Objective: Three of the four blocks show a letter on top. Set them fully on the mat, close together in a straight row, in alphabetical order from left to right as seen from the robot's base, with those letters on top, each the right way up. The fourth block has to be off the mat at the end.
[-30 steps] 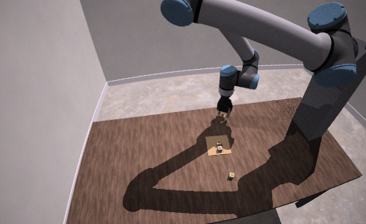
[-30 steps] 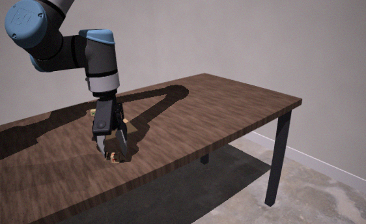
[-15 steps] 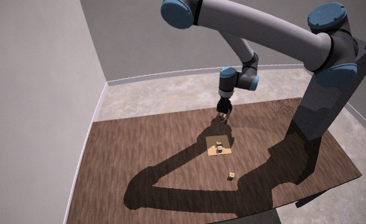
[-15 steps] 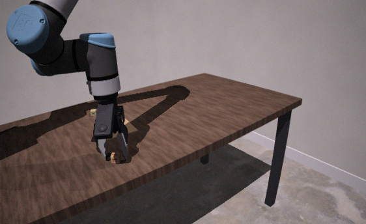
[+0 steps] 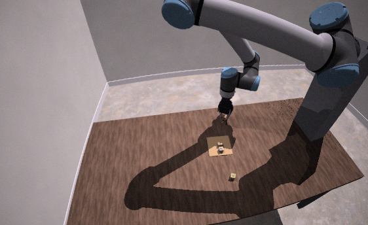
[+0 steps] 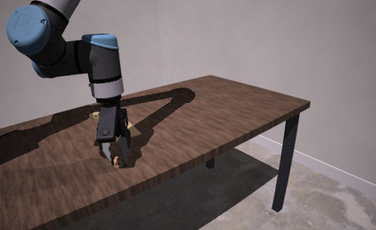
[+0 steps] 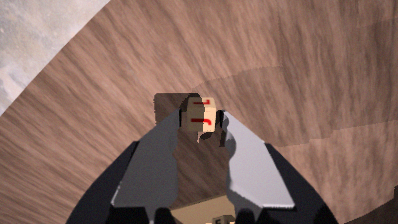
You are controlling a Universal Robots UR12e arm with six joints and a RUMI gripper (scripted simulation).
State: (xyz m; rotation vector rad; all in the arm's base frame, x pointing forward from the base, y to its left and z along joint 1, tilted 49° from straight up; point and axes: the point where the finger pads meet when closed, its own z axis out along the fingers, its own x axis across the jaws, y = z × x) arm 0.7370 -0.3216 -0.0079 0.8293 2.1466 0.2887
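Top view, left to right. Mat (image 5: 214,152) (image 6: 135,130) (image 7: 190,211) carries dark-marked block (image 5: 220,144) (image 7: 223,220) and blue-marked block (image 5: 220,150), close together, presumably starting your row. Red-marked block (image 5: 224,116) (image 6: 118,162) (image 7: 201,115) off mat, between jaws of gripper (image 5: 224,121) (image 6: 119,164) (image 7: 200,110); you can't tell whether they clamp it. Straddling sides likely keeps top face free. Green-marked block (image 5: 232,176) (image 6: 96,116) off mat, perhaps your spare.

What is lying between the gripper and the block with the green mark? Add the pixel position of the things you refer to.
Between the gripper (image 5: 224,120) (image 6: 119,160) (image 7: 200,110) and the green-marked block (image 5: 232,176) (image 6: 96,116) lies the mat (image 5: 214,152), with two blocks, in the top view.
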